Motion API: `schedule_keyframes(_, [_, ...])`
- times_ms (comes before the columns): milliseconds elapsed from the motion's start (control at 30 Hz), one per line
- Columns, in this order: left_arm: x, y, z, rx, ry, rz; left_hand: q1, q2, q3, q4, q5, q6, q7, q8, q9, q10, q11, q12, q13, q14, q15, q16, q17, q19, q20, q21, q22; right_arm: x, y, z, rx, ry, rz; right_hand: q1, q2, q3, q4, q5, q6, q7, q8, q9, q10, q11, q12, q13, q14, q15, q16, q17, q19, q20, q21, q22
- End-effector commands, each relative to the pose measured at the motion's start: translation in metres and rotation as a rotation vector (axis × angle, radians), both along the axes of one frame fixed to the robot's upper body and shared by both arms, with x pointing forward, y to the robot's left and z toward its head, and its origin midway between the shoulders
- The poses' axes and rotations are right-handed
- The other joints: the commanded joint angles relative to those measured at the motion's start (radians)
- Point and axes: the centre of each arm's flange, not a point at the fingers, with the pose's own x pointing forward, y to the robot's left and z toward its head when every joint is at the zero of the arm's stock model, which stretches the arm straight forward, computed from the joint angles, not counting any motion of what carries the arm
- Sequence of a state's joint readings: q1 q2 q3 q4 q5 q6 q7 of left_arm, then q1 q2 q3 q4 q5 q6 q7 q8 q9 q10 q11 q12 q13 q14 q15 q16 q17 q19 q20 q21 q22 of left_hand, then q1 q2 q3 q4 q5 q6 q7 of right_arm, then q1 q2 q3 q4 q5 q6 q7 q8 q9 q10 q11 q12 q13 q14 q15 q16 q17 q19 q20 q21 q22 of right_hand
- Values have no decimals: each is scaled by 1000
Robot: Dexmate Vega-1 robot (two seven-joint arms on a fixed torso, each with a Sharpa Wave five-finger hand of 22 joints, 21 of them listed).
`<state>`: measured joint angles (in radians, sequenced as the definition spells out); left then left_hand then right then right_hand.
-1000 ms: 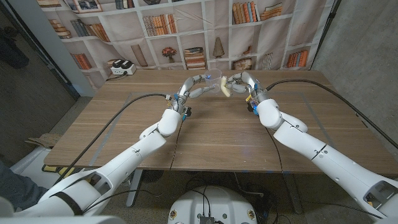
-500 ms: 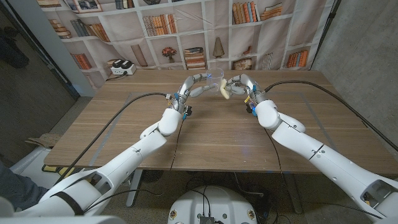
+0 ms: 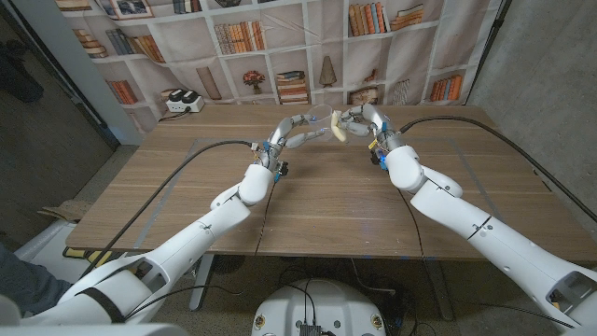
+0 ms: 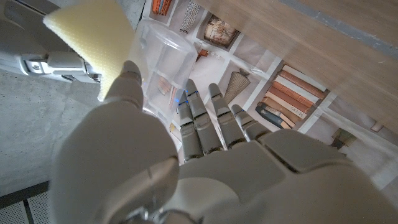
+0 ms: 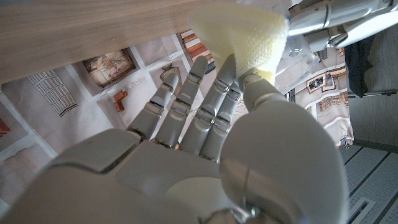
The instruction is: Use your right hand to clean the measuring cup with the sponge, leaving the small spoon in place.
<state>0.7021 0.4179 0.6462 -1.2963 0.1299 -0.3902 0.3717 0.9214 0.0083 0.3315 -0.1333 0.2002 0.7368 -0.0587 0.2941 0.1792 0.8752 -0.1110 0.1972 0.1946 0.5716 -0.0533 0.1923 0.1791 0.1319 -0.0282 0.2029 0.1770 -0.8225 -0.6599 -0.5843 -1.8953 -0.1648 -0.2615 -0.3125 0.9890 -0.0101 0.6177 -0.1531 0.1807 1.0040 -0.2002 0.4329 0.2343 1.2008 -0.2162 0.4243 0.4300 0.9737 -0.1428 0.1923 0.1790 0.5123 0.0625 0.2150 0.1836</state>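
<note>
The right hand [image 3: 359, 120] pinched a pale yellow foam sponge [image 3: 339, 130] between thumb and fingers [image 5: 214, 99], raised over the far middle of the wooden bench [image 3: 317, 196]. Just beside it, the left hand [image 3: 294, 131] gripped a clear plastic measuring cup [image 4: 163, 53] — sponge against the cup's rim in the left wrist view — both off the bench.

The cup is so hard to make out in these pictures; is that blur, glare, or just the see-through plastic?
Mostly the clear plastic: in the head view the cup is small, far off and the backdrop shows through it; in the left wrist view it is sharper, its rim catching light beside the sponge; in the right wrist view the right hand looms large and soft, sponge crisp.
</note>
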Motion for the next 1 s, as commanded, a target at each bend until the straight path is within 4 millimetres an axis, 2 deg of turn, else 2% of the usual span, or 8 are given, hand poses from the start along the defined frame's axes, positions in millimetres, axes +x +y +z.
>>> schedule_keyframes(33, [1, 0, 0, 2, -4, 10, 60, 50, 44, 36, 6, 375, -124, 22, 5, 119, -108, 6, 1, 4, -136, -2, 1, 3, -10, -2, 2, -6, 0, 2, 12, -9, 9, 0, 8, 5, -1, 7, 26, -19, 7, 5, 8, 3, -1, 2, 10, -61, 1, 1, 1, 9, 1, 5])
schedule_keyframes(100, [1, 0, 0, -1, -5, 8, 61, 49, 44, 36, 5, 375, -131, 21, 4, 121, -108, 5, 1, 4, -136, -1, 1, 3, -9, -1, 2, -5, 0, 0, 13, -4, 8, 0, 8, 4, -1, 7, 26, -19, 7, 5, 8, 3, -1, 3, 11, -61, 2, 2, 1, 9, 1, 5])
schedule_keyframes(567, [-1, -2, -2, -15, 12, -1, 61, 47, 44, 38, 4, 375, -130, 17, 4, 123, -108, -1, 0, 7, -135, -1, 2, 2, -7, -2, 2, -1, -1, -8, 15, 23, 10, 0, 8, 4, -1, 7, 27, -19, 7, 5, 8, 3, -3, 5, 12, -63, 2, 2, 1, 9, 1, 5])
schedule_keyframes(1000, [-1, -4, 1, -21, 13, 10, 62, 47, 45, 40, 3, 381, -132, 16, 4, 127, -108, -3, 0, 6, -135, -1, 2, 0, -7, -2, 2, 2, -1, -3, 1, 19, 14, 0, 7, 4, -1, 6, 27, -19, 7, 4, 9, 3, -4, 6, 10, -62, 2, 2, 1, 10, 1, 5])
